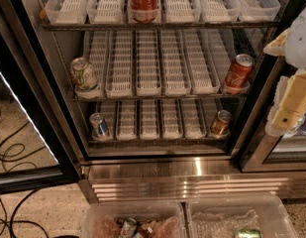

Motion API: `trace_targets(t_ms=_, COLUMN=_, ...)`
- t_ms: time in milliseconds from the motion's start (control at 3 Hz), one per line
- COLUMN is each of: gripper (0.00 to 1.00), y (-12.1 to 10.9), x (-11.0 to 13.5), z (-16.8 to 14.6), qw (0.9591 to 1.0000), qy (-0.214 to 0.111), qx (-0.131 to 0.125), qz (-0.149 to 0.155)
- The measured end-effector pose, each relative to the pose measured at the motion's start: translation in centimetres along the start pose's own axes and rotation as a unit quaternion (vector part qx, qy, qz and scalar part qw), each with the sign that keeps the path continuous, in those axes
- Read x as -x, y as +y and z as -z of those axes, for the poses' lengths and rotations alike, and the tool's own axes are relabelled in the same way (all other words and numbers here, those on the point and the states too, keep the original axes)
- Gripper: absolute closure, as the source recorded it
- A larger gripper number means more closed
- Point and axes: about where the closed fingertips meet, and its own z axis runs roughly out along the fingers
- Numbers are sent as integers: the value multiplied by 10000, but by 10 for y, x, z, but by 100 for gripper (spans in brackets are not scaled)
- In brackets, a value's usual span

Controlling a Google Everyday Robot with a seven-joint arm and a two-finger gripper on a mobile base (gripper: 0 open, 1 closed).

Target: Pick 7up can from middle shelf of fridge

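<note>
The 7up can (83,76), pale green and white with a silver top, stands at the front of the far-left lane of the middle shelf (157,96) in the open fridge (157,160). It leans slightly. My gripper (291,78) is at the right edge of the view, in front of the fridge's right door frame. It is far to the right of the 7up can, at about the height of the middle shelf, and it holds nothing that I can see.
A red cola can (238,72) stands at the middle shelf's right end and another (143,1) on the top shelf. On the bottom shelf are a blue-silver can (99,126) and a copper can (221,123). Two clear bins (192,209) sit on the floor in front. Cables (14,152) lie at the left.
</note>
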Motion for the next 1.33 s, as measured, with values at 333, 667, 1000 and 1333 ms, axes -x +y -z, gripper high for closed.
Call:
trace_targets(t_ms=333, gripper=0, y=0, x=0, z=0, qw=10000, qy=0, qx=0, qz=-1)
trace_targets(t_ms=667, gripper=0, y=-3, x=4, z=-1, qw=9998, qy=-102, qx=-61, qz=-135)
trace_targets(t_ms=1000, gripper=0, y=-5, x=9, z=-17, qw=9964, qy=-437, qx=119, qz=-723)
trace_targets(t_ms=1333, gripper=0, y=-4, x=12, z=-17, qw=9949, qy=-508, qx=150, qz=-859)
